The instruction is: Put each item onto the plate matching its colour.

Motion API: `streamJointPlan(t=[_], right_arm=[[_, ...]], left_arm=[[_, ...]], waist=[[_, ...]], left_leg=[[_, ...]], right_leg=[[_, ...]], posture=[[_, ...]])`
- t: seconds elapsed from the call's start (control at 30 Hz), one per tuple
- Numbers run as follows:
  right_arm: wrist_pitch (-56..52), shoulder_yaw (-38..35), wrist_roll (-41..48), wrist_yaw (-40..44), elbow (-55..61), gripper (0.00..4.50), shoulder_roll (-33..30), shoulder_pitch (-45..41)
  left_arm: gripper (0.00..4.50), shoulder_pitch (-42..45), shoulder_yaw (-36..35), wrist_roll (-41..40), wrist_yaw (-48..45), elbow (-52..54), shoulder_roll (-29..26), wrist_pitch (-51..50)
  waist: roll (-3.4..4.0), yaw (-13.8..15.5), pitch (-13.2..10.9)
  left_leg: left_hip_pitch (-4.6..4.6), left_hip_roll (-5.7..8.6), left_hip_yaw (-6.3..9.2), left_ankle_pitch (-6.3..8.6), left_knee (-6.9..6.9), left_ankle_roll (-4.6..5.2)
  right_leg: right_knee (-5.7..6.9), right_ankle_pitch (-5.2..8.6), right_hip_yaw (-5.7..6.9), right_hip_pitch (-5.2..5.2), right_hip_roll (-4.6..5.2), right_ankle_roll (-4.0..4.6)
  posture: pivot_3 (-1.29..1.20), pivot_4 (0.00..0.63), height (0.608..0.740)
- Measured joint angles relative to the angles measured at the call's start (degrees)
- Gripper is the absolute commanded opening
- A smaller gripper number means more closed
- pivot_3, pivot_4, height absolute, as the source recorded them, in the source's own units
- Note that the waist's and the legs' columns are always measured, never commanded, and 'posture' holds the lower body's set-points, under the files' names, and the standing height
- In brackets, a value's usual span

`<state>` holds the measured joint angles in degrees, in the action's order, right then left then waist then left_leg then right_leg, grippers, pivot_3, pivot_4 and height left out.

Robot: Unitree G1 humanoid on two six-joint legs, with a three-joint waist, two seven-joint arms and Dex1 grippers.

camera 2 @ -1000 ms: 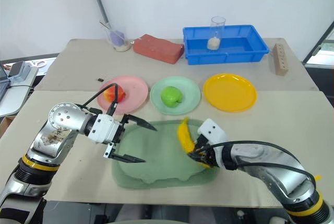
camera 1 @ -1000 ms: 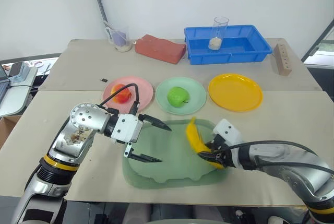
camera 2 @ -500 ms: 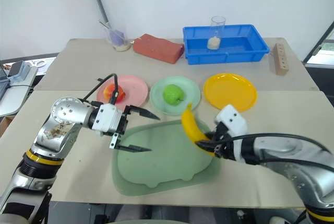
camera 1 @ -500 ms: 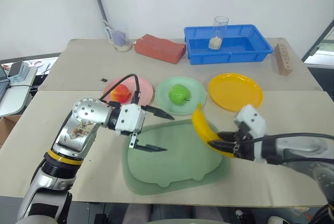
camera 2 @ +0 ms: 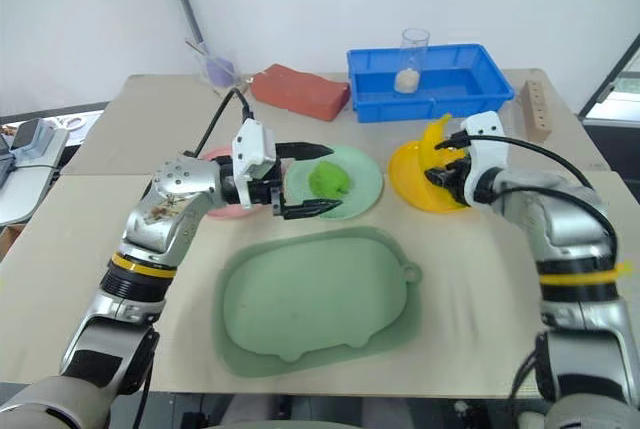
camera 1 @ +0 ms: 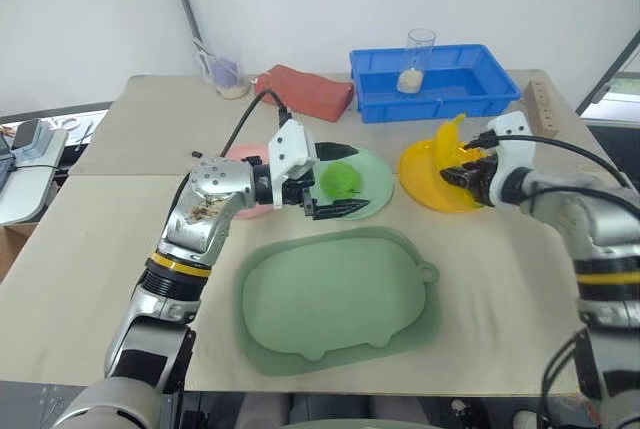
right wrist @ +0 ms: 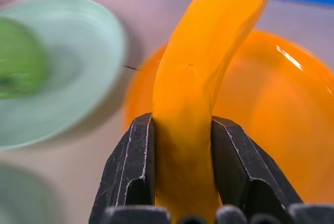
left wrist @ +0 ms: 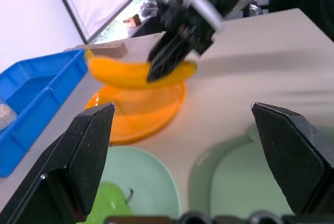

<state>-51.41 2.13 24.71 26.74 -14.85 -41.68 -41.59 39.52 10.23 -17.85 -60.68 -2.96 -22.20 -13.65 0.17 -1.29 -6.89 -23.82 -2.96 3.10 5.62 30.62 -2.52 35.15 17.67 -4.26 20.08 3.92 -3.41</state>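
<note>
The long yellow plastic toy banana (right wrist: 201,78) was pinched near one end between the two black fingers of my right gripper (camera 2: 447,171), its curved body rising above the round yellow-orange plastic plate (camera 1: 425,181) and not yet resting on it. I judged the fruit light, stiff and glossy enough to slip, so a hold close to its thicker middle would likely have steadied it better than the end I had. The bright green toy apple (camera 1: 340,177) already sat on the round mint green plate (camera 1: 378,181), and the pink plate (camera 2: 217,211) lay to its left, largely hidden behind my left arm, so I could not tell what it held. My left gripper (camera 1: 330,179) hung with its jaws spread wide and empty, one finger on each side of the green apple in the head views. Room to lower the banana looked open over the yellow-orange plate, with the blue rectangular plastic bin (camera 1: 435,89) and its clear glass (camera 1: 420,59) near behind, and a wooden block (camera 1: 538,107) close at my right. The large pale green tray (camera 1: 335,294) lay well apart toward me.
</note>
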Motion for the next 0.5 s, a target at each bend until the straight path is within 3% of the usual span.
streamJointPlan(t=[0.1,0.17,0.37,0.4,0.5], right_arm=[[4.1,1.4,-3.9,2.5,-11.4,1.15,1.1,-5.4],[6.8,1.9,-6.3,4.5,-18.8,2.19,2.2,-9.1],[12.5,1.9,-11.2,8.8,-30.3,4.2,3.1,-14.2],[12.8,1.7,-11.7,9.6,-30.6,4.46,3.1,-14.5],[13.2,1.4,-12.4,11.0,-30.1,4.46,2.6,-14.3]], left_arm=[[4.5,-0.3,0.3,0.1,0.2,0.0,0.2,-0.1],[4.5,-0.8,0.4,0.1,0.2,0.2,-0.1,-0.1],[4.5,-1.9,0.7,0.1,0.0,1.1,-0.8,-0.5],[4.5,-2.0,0.7,0.1,0.1,1.3,-1.0,-0.6],[4.5,-2.6,0.7,-0.1,0.0,2.3,-1.6,-1.3]], waist=[[0.06,0.1,0.0],[0.1,0.1,0.0],[0.22,0.0,0.0],[0.22,0.0,0.0],[0.23,-0.2,0.0]], left_leg=[[-0.03,-0.04,0.07,0.09,0.01,0.52],[-0.02,-0.09,0.16,0.18,0.01,0.77],[0.03,-0.06,0.13,0.3,0.09,0.95],[0.06,-0.05,0.1,0.3,0.1,0.95],[0.06,0.0,0.05,0.31,0.11,0.94]], right_leg=[[0.07,0.01,-0.11,-0.08,-0.18,0.0],[0.09,0.01,-0.22,-0.07,-0.36,0.01],[0.2,-0.01,-0.52,-0.01,-0.47,0.03],[0.22,-0.01,-0.59,-0.01,-0.47,0.03],[0.3,-0.01,-0.77,0.03,-0.49,0.03]], posture=[[0.0,0.15,0.74],[0.0,0.15,0.74],[0.0,0.15,0.74],[0.0,0.15,0.74],[0.0,0.15,0.74]])
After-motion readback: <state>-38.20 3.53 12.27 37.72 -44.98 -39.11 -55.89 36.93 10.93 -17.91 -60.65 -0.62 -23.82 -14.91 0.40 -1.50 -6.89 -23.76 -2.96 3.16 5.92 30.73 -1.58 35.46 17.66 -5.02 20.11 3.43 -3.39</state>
